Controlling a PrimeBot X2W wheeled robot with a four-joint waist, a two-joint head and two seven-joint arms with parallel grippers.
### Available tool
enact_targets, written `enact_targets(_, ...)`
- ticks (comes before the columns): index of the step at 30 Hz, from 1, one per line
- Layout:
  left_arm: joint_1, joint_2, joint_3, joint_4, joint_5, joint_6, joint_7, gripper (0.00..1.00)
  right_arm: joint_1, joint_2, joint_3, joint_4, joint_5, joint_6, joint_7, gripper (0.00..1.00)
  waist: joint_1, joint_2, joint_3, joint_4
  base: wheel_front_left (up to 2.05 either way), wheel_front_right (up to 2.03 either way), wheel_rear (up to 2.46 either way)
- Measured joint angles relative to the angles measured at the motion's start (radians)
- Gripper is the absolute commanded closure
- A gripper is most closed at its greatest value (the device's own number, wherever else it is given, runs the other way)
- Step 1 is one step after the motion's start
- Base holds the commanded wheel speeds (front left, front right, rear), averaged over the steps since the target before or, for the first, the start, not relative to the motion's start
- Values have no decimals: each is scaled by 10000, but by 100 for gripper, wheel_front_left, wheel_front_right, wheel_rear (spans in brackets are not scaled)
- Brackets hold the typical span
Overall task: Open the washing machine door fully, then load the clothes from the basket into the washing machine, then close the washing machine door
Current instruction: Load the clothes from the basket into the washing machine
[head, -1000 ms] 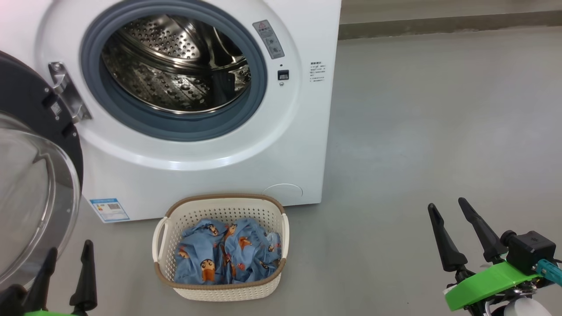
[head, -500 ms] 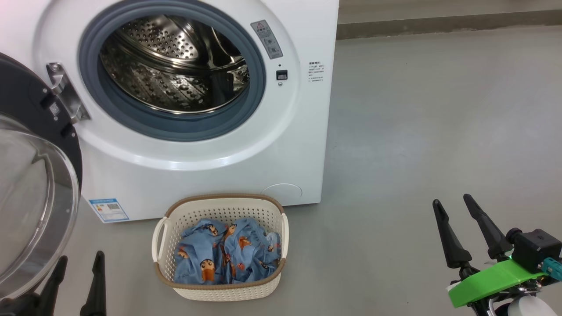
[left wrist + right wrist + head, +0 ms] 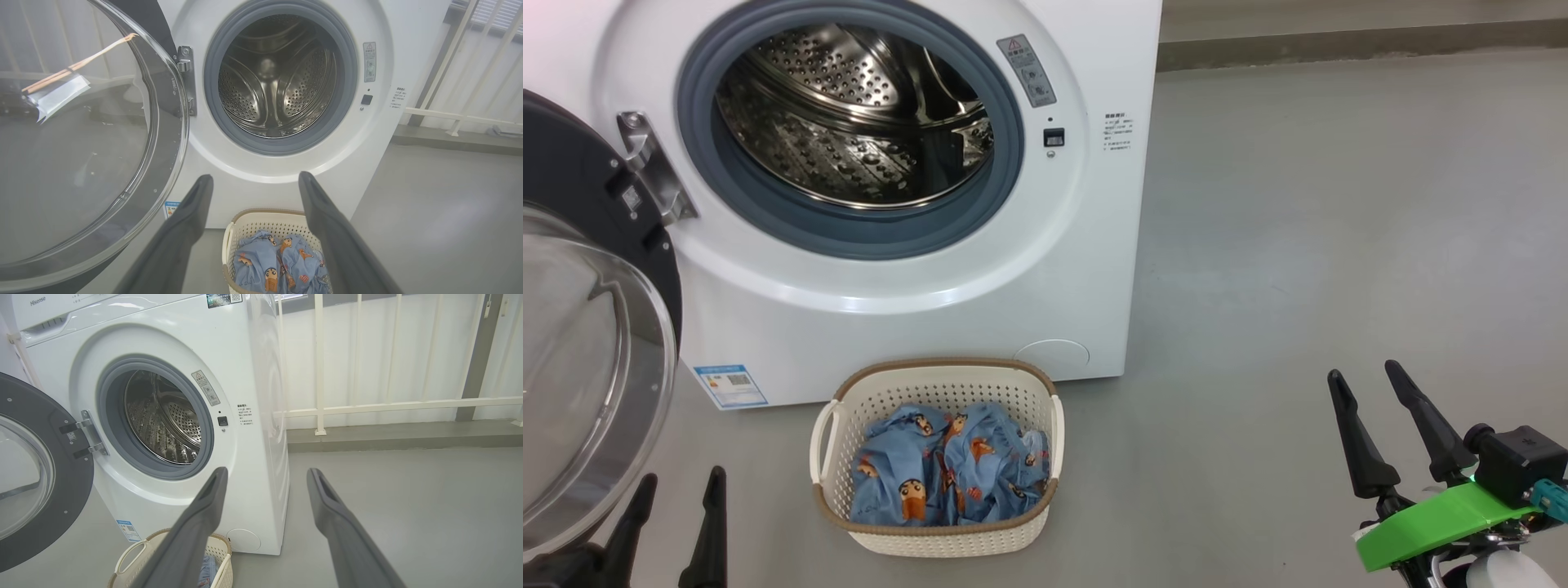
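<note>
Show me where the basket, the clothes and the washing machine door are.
the basket (image 3: 931,535), head view, front wall.
the clothes (image 3: 947,472), head view, middle of the fabric.
the washing machine door (image 3: 580,163), head view, black rim.

Left gripper (image 3: 255,181) fingers apart, empty; door (image 3: 81,134) swung open; clothes (image 3: 278,267) in basket (image 3: 231,241).

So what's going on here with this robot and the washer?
A robot is partway through a laundry job. The washing machine door is swung open to the left and the drum looks empty. The clothes lie in the basket on the floor in front of the washing machine. The left gripper and right gripper are both open, hold nothing and are clear of the basket.
</note>
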Motion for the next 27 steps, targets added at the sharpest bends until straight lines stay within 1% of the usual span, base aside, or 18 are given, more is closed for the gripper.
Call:
enact_targets(7, 0, -4, 50, 0, 230, -58, 0, 0, 0, 29, -31, 0, -10, 0, 0, 0, 0, 0, 42, 52, 0, 0, 0)
enact_targets(27, -1, -36, 138, 6, 326, -130, 0, 0, 0, 113, -151, -2, -73, 0, 0, 0, 0, 0, 93, 63, 1, -1, 0)
